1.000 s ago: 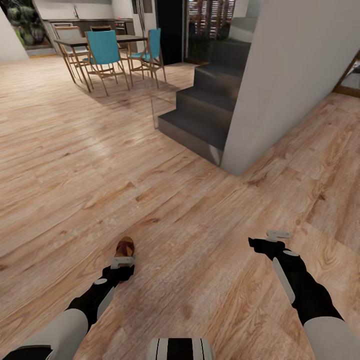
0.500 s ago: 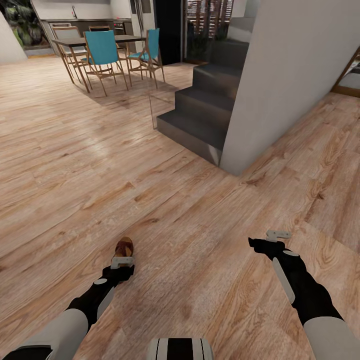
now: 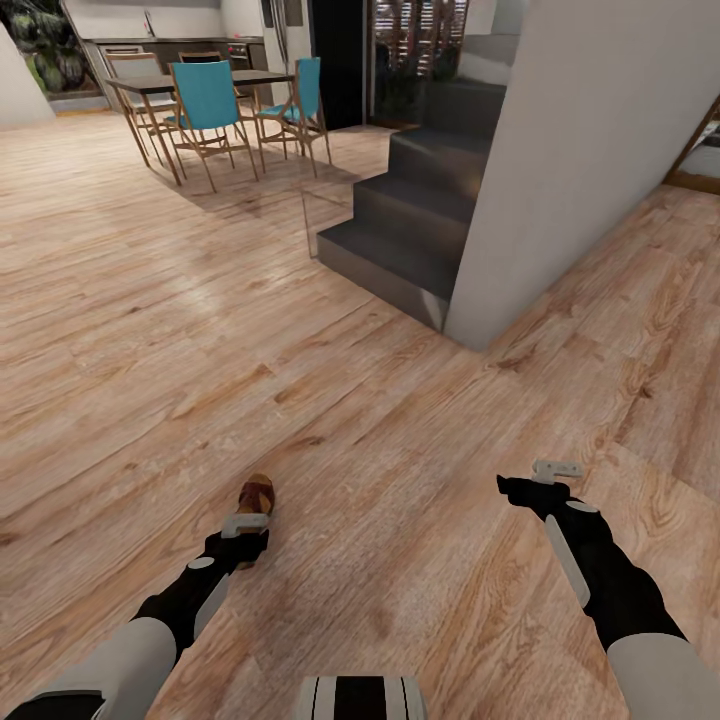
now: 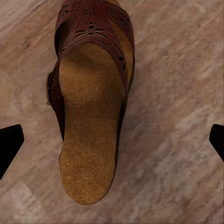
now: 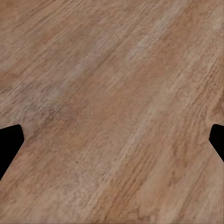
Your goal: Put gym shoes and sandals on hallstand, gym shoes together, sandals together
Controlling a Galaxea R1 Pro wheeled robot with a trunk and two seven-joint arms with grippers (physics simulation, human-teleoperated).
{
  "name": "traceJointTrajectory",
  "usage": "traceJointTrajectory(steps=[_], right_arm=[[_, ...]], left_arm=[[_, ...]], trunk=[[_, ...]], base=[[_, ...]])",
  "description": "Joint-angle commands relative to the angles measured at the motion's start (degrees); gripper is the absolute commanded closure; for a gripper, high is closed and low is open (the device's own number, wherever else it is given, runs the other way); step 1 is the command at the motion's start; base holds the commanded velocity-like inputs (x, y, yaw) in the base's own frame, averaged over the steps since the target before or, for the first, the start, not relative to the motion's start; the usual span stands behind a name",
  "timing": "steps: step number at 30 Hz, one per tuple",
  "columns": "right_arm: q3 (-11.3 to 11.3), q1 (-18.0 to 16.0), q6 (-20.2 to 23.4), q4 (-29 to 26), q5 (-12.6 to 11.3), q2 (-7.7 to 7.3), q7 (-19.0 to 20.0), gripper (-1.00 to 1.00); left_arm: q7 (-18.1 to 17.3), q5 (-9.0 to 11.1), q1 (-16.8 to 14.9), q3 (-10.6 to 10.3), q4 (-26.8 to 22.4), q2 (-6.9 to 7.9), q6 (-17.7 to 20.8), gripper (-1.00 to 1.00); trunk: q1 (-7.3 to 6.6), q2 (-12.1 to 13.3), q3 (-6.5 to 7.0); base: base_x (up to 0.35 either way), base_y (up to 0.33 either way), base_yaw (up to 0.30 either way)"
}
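L gripper [image 3: 246, 522] over sandal [image 4: 91, 102] on corridor floor [image 3: 380, 420], jaws wide, nothing held, tips well clear either side. R gripper [image 3: 556, 468] wide open, empty, over bare planks. Risk: descent off-centre, finger lands on strap, sandal skids or tips. Rack unseen.

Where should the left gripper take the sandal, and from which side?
Probably from straight above, closing across the narrow width of the sandal mid-footbed, just behind the strap. It lies flat and sole-down on the floor, and the left gripper is open, fingertips straddling its long sides, so a descent should do.
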Motion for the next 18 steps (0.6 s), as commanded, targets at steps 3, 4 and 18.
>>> traceJointTrajectory(steps=[3,4,18], right_arm=[[0.0,0.0,0.3,-0.1,-0.6,-0.02,-0.3,-1.00],[0.0,0.0,0.3,-0.1,-0.6,-0.02,-0.3,-1.00],[0.0,0.0,0.3,-0.1,-0.6,-0.02,-0.3,-1.00]], left_arm=[[0.1,0.0,0.0,0.1,0.0,-0.02,-0.1,-1.00],[0.1,0.0,0.0,0.1,0.0,-0.02,-0.1,-1.00],[0.1,0.0,0.0,0.1,0.0,-0.02,-0.1,-1.00]], trunk=[[-0.01,0.0,-0.04],[-0.01,0.0,-0.04],[-0.01,0.0,-0.04]], base=[[0.000,0.035,0.000],[0.000,0.022,0.000],[0.000,0.006,0.000]])
